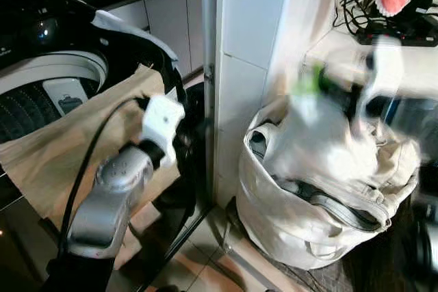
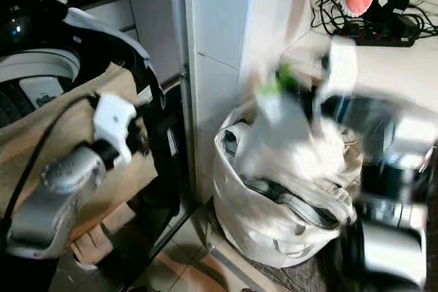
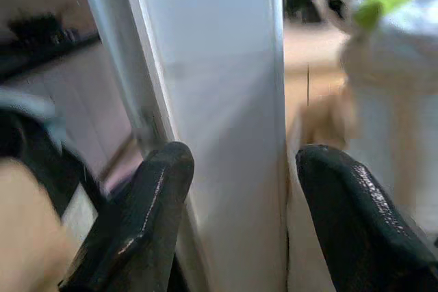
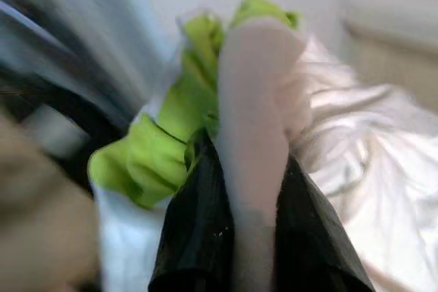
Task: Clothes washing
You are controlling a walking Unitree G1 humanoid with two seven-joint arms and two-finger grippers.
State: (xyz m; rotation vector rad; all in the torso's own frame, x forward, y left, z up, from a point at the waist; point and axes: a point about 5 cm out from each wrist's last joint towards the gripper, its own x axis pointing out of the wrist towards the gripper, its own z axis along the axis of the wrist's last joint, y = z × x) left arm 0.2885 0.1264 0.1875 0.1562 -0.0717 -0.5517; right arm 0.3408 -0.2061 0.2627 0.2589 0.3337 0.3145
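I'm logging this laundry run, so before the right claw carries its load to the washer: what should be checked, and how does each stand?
1. Right claw shut on the white garment: ok.
2. Green cloth bunched along with it, held securely: cannot tell.
3. Garment lifted free of the laundry bag: cannot tell, blurred.
4. Washer drum open: ok.
5. Tan cloth draped over the washer rim, partly in the way: not ok.
6. Left claw open, holding nothing, facing the white pillar: ok.

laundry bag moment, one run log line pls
right gripper: shut on white-green garment | over laundry bag | left gripper: open, moving
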